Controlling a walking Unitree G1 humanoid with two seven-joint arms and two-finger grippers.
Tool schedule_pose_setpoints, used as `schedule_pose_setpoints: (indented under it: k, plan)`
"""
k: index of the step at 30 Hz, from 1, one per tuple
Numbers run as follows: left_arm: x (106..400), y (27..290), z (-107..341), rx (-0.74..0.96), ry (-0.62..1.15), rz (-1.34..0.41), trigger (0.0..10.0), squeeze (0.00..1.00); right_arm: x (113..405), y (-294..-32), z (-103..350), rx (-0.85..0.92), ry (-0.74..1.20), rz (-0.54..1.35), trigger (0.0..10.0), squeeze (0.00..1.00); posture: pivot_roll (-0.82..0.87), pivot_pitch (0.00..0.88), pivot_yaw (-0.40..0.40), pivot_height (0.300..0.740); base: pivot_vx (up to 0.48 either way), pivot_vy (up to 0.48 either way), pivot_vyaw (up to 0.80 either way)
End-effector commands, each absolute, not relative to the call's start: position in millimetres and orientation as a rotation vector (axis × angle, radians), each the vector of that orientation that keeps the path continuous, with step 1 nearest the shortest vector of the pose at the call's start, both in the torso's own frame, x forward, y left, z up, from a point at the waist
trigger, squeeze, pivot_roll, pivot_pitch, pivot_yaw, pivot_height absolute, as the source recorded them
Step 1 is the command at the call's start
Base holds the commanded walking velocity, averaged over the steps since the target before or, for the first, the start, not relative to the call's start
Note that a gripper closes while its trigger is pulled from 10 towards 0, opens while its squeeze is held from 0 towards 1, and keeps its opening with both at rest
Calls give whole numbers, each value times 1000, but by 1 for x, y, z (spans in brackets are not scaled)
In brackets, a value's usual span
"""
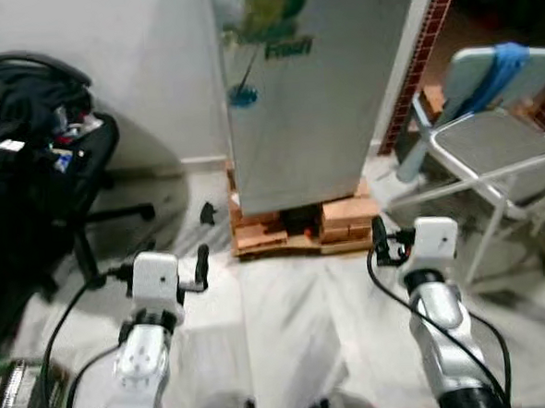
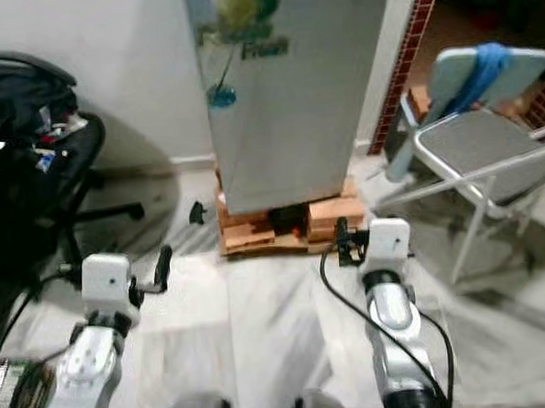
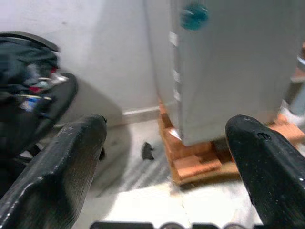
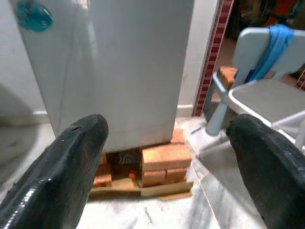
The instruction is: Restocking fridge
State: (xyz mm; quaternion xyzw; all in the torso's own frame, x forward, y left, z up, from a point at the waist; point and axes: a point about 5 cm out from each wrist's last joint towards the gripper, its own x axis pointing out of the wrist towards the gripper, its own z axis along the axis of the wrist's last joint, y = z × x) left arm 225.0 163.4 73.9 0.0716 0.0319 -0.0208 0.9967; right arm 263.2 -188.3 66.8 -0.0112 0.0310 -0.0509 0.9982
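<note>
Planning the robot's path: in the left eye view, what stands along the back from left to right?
Black office chair → fridge on bricks → folding chair.

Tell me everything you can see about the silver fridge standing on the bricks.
The silver fridge stands upright with its door shut, raised off the marble floor on orange bricks and a wooden board. Its smooth, metal-looking front carries a green and teal printed decal with blurred lettering. A white wall lies behind it; a grey folding chair stands apart on its right.
</note>
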Motion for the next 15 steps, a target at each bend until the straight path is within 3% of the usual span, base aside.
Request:
schedule_pose_setpoints:
  k: [1,3,6,15]
  plan:
    - [223,179,79,164,40,36,10000,0,261,-187,68,-5,62,-108,10000,0,86,75,-18,740,0,0,0]
    - [220,185,74,124,76,77,10000,0,258,-187,65,2,76,-112,10000,0,85,56,-21,740,0,0,0]
    - [219,179,72,121,78,29,10000,0,260,-185,65,7,74,-95,10000,0,80,50,-25,740,0,0,-773]
    - [230,165,75,141,71,12,10000,0,276,-179,77,-26,27,-52,10000,0,79,47,-32,740,242,416,-800]
